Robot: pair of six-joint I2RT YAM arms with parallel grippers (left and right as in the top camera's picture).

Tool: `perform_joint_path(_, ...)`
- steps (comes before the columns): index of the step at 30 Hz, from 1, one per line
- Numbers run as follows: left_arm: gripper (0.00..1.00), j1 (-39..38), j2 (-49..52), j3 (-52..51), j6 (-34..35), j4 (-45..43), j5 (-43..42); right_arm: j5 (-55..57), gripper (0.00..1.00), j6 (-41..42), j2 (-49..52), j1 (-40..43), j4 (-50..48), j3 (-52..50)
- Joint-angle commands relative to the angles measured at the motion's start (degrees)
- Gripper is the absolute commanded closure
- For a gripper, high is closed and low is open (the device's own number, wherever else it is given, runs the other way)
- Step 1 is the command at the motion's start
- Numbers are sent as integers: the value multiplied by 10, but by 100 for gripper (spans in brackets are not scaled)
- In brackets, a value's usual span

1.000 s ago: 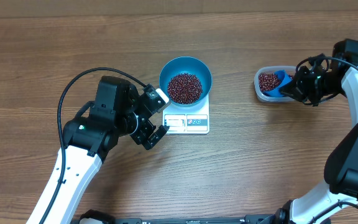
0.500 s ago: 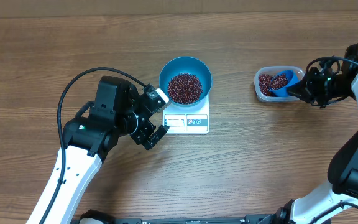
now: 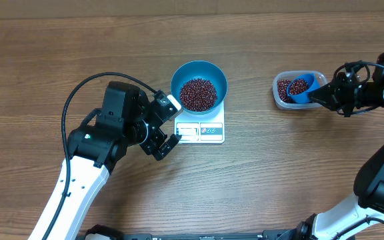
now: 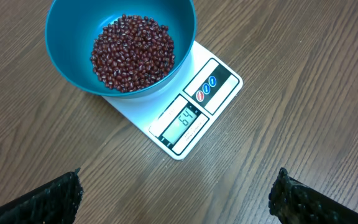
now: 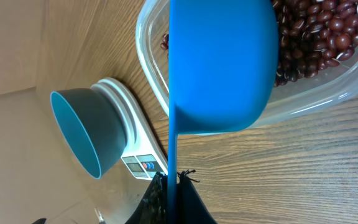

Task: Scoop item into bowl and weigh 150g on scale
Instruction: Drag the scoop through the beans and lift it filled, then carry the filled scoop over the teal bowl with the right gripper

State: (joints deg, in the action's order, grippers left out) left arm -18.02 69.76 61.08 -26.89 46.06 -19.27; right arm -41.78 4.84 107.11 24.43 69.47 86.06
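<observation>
Wooden table, one scale (display lit). One bowl sat on it, beans heaped inside. Left of the scale, left gripper unchanged, jaws wide, empty. Far right of the scale, right gripper had drawn back, clamped on one scoop, now bean-loaded over one tub.

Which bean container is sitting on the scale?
The round teal bowl; the clear tub rests on the table, and the blue scoop is above that tub.

The figure 64 is read on the display of the scale in the left wrist view. The marks on its round buttons are too small to be read. No other writing is legible.
</observation>
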Motion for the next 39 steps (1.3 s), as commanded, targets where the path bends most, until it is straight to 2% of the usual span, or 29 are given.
perform_joint_path(1, 0, -4, -3, -6, 12, 0, 2, -35, 96, -35, -5, 14, 6, -2)
perform_joint_path(16, 0, -4, -3, -6, 12, 0, 2, -126, 96, -151, -5, 66, 49, -2)
perform_joint_path(24, 1, -4, -3, -6, 12, 0, 2, -240, 96, -282, -5, 66, 88, -2)
perform_joint_path(30, 0, -4, -3, -6, 12, 0, 2, -286, 96, -340, -5, 64, 120, -2)
perform_joint_path(39, 1, -4, -3, -6, 12, 0, 2, -306, 96, -349, -5, 16, 127, -2)
